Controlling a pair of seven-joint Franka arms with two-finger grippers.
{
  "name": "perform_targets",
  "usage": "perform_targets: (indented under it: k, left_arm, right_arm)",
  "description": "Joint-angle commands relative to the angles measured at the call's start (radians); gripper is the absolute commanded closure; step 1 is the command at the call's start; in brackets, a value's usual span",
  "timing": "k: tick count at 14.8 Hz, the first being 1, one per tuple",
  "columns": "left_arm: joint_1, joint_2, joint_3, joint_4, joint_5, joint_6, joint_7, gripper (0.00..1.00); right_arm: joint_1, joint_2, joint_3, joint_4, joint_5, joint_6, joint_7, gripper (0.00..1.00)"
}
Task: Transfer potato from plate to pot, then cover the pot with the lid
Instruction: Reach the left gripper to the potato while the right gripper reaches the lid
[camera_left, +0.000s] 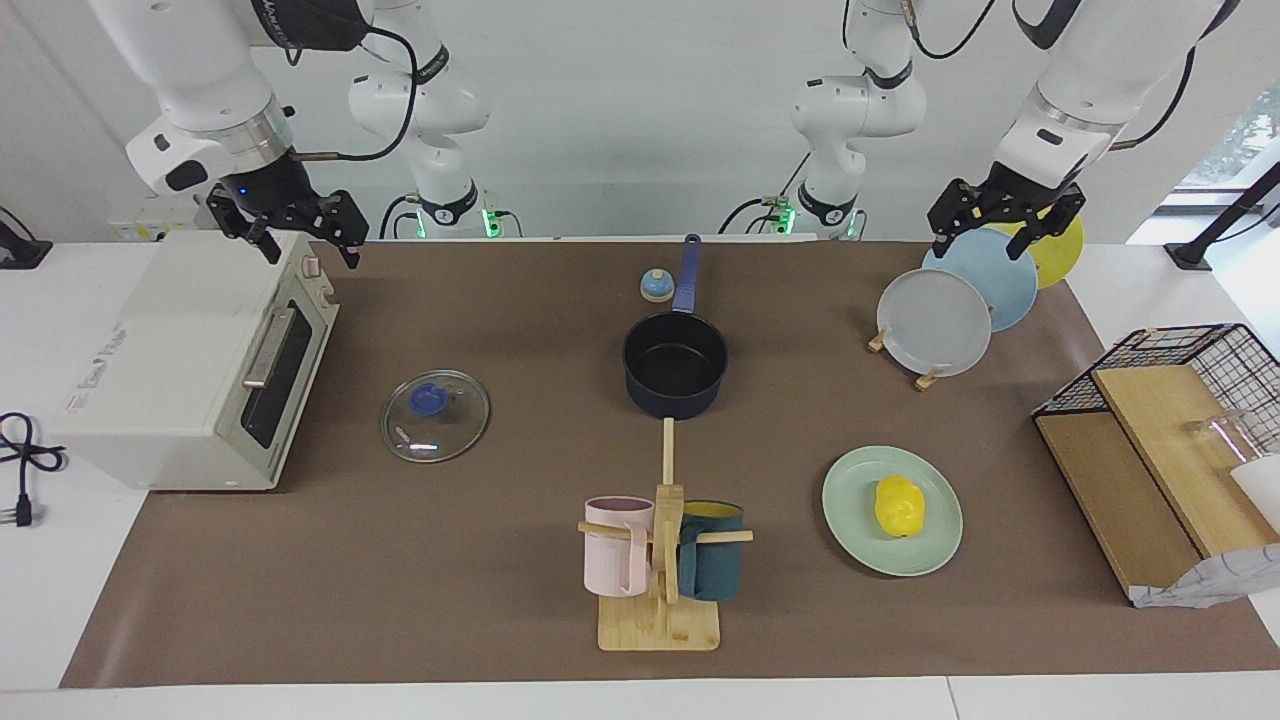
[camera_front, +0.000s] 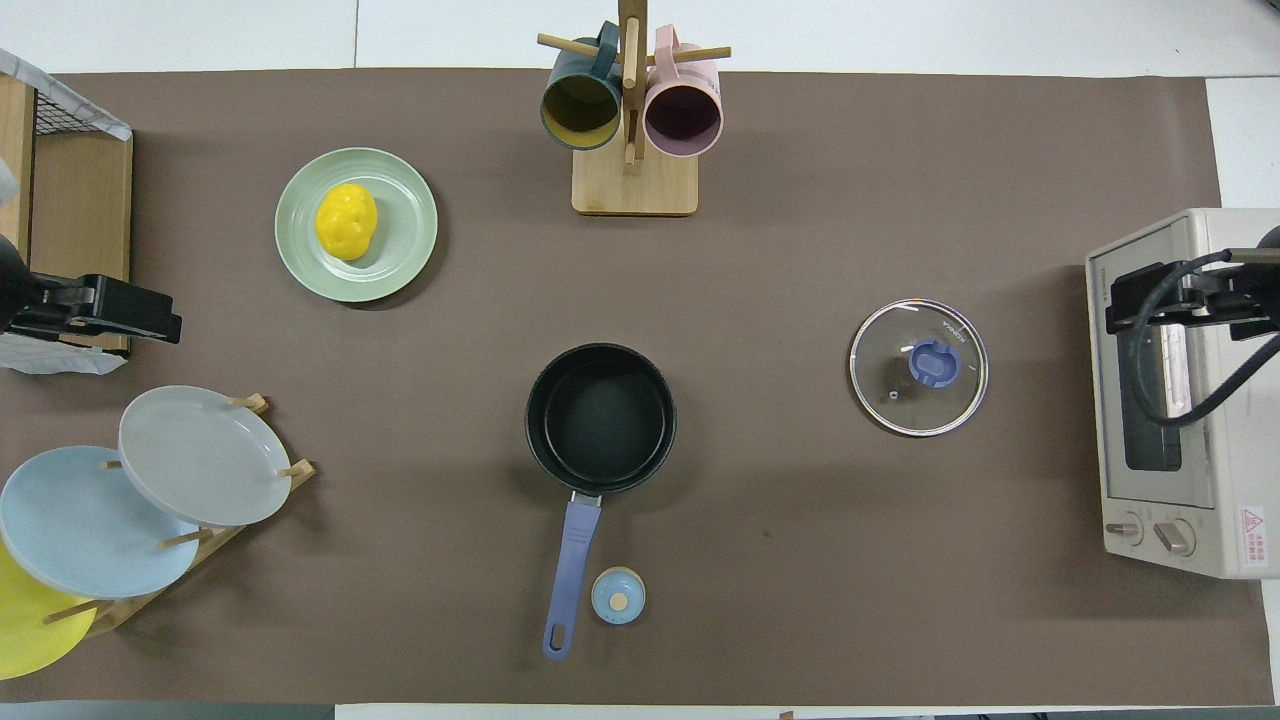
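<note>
**Potato on the plate, pot uncovered, both grippers raised and open**

You see the small lumpy bright-yellow potato lying on the pale mint-green round plate, toward the left arm's end of the table and farther from the robots than the pot. The small dark navy saucepan, the pot, stands near the middle of the brown mat with its long blue handle pointing toward the robots. It is uncovered, and the overhead view lets you look straight into its black inside, which holds nothing. The round clear glass lid with the blue knob lies flat on the mat, well apart from the pot, toward the right arm's end.

In the facing view, the left gripper hangs in the air over the wooden rack of grey, light-blue and yellow plates, and its fingers stand apart with nothing between them. The right gripper hangs over the white toaster oven, also with fingers spread and holding nothing. The overhead view gives you only dark parts of both grippers at its edges, so the fingers are not readable there.

A small blue-and-tan dome stands just beside the pot's handle. A wooden mug stand carries a pink mug and a dark teal mug.
</note>
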Motion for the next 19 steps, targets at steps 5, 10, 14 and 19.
perform_targets:
  k: [5, 10, 14, 19]
  left_arm:
    - [0.000, -0.005, -0.003, -0.003, -0.008, -0.004, -0.011, 0.00]
    - [0.000, -0.027, -0.003, -0.054, -0.008, 0.031, 0.000, 0.00]
    - [-0.001, -0.014, -0.004, -0.051, -0.008, 0.099, -0.009, 0.00]
    - [-0.035, 0.246, -0.009, 0.135, -0.002, 0.083, -0.011, 0.00]
  right_arm:
    - [-0.003, -0.003, 0.005, -0.007, 0.015, 0.007, 0.001, 0.00]
    - [0.000, -0.012, 0.010, -0.027, 0.015, 0.013, 0.000, 0.00]
    - [0.032, -0.064, 0.011, -0.165, 0.015, 0.129, 0.001, 0.00]
    - [0.087, -0.043, 0.013, -0.315, 0.016, 0.361, -0.003, 0.00]
